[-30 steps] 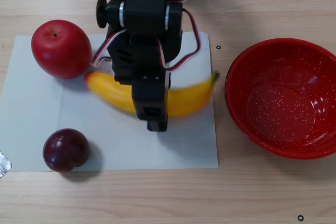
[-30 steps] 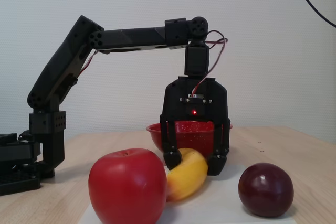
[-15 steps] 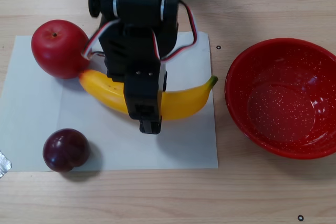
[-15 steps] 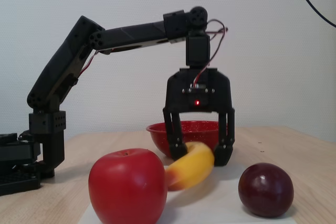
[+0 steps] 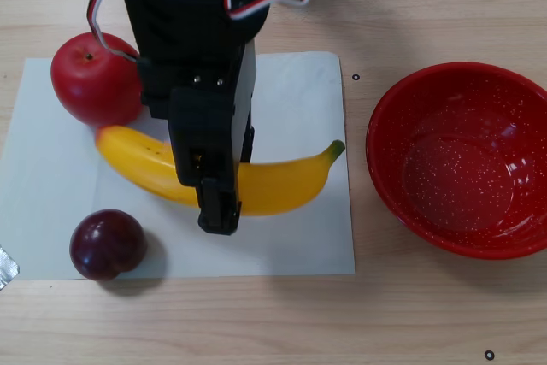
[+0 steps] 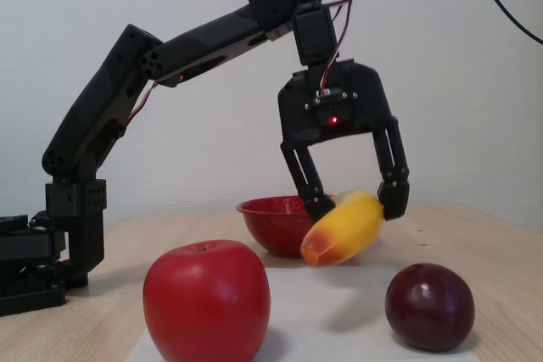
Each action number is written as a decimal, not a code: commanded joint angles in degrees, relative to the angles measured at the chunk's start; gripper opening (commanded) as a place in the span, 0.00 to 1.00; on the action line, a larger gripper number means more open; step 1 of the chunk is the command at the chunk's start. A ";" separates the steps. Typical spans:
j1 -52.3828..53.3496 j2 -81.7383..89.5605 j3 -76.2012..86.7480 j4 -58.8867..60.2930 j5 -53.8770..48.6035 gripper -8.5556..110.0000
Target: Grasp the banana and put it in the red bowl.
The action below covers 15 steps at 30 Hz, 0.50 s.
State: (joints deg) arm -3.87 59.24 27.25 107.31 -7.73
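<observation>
The yellow banana (image 5: 286,185) lies across the white paper, green stem tip toward the red bowl (image 5: 386,126). My gripper (image 5: 219,211) is over its middle and hides that part. In the fixed view the gripper (image 6: 356,207) is shut on the banana (image 6: 344,231), one finger on each side. The banana hangs a little above the paper, its orange-red end tilted down toward the camera. The red speckled bowl (image 6: 267,222) stands behind it, empty, to the right of the paper in the other view.
A red apple (image 5: 92,79) sits at the paper's (image 5: 299,100) far left corner, close to the banana's blunt end. A dark plum (image 5: 107,244) sits at the near left. In the fixed view the apple (image 6: 206,301) and plum (image 6: 429,305) stand in front.
</observation>
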 commanded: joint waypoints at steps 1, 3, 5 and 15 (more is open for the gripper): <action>0.00 18.90 -7.56 1.85 0.97 0.07; 0.53 20.30 -7.82 1.85 0.62 0.07; 1.14 21.88 -7.56 1.85 0.35 0.07; 6.15 30.67 -5.80 1.14 -0.35 0.07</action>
State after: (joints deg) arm 1.32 59.24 27.16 107.31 -7.82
